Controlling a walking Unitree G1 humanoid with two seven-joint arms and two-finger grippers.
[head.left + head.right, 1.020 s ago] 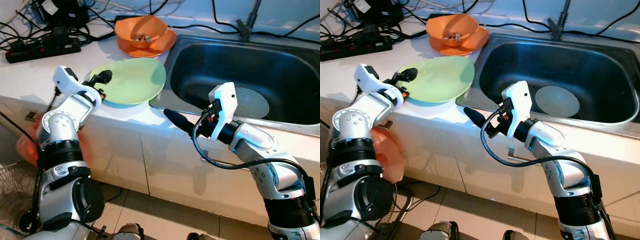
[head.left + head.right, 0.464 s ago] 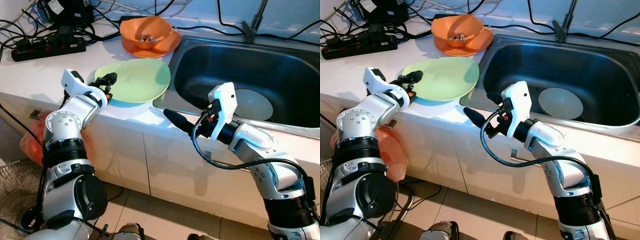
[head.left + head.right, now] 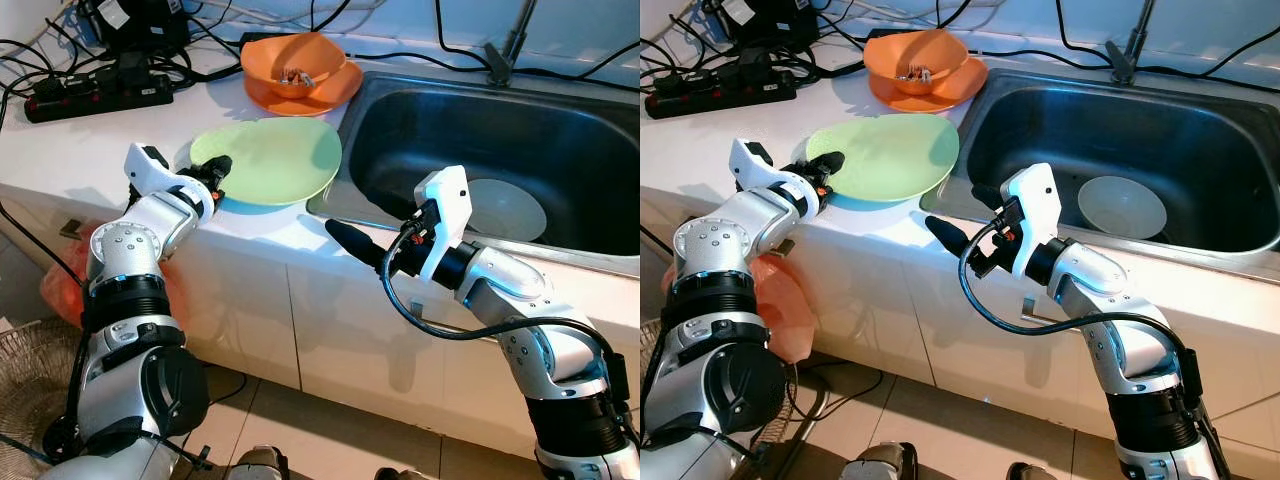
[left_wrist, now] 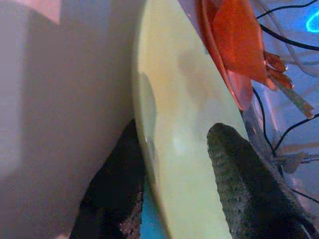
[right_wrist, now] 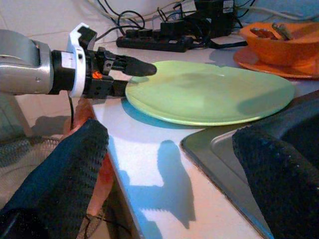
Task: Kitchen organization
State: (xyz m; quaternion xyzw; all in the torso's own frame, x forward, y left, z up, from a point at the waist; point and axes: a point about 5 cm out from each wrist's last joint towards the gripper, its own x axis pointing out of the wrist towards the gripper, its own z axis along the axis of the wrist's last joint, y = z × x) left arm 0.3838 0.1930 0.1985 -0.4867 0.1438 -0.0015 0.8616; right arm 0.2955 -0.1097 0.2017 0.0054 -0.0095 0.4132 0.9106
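Left gripper [image 3: 216,170] open astride rim of green plate [image 3: 270,160], one finger above, one below; plate on white counter [image 3: 70,140] beside sink [image 3: 500,130]. Right gripper [image 5: 164,164] spread wide, unloaded, before counter edge.

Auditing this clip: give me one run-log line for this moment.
left gripper: fingers astride green plate rim on counter | right gripper: open, idle before sink edge | orange bowl: behind plate

Bright, sharp views; left wrist close-up blurred.
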